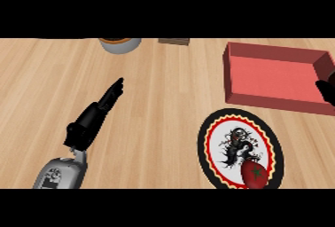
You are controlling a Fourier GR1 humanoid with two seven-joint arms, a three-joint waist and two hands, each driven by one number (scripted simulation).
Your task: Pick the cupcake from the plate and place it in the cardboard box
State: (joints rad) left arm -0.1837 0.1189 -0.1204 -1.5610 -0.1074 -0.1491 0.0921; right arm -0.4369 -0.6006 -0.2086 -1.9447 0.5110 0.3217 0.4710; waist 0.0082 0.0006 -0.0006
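Reaching seems likelier with my right hand (pixel 326 91), grip unreadable at the edge; the cupcake (pixel 255 174) is lying nearer it, left hand (pixel 91 122) resting open.

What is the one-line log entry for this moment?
left hand open over counter | right hand at box edge | plate without cupcake

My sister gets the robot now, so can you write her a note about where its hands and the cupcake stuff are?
Left hand: open, fingers straight, over bare counter, holding nothing.
Right hand: only a bit shows at the view's right edge by the box; I cannot tell its fingers.
Plate: at lower right, with a red thing on its near edge, probably the cupcake.
Red box: at upper right, nothing inside.
Done: nothing yet. Left: pick up the cupcake and put it in the box.
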